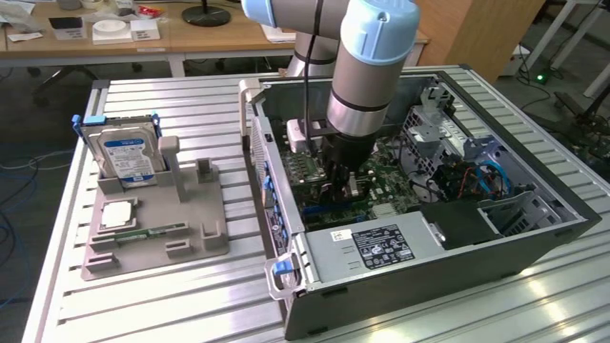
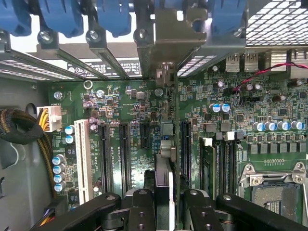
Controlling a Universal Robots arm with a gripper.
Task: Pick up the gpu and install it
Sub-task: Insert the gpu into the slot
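My gripper (image 1: 341, 177) is down inside the open computer case (image 1: 533, 236), over the green motherboard (image 1: 381, 193). It is shut on the gpu (image 2: 164, 185). In the wrist view the card stands edge-on between the two black fingers (image 2: 140, 209). Its pale metal bracket (image 2: 169, 33) reaches the case's rear slot openings under the blue latches (image 2: 62, 17). The card runs in line with the black expansion slots (image 2: 124, 156), between two of them. Whether its lower edge sits in a slot is hidden. In the exterior view the gpu (image 1: 309, 170) shows beside the gripper near the case's rear wall.
On the exterior view's left, a grey fixture (image 1: 191, 239) holds a silver hard drive with a blue label (image 1: 128, 158), a processor chip (image 1: 116, 214) and a green memory stick (image 1: 153, 232). The power supply (image 1: 381, 246) sits at the case's near end. The drive cage and cables (image 1: 476, 175) crowd the right side.
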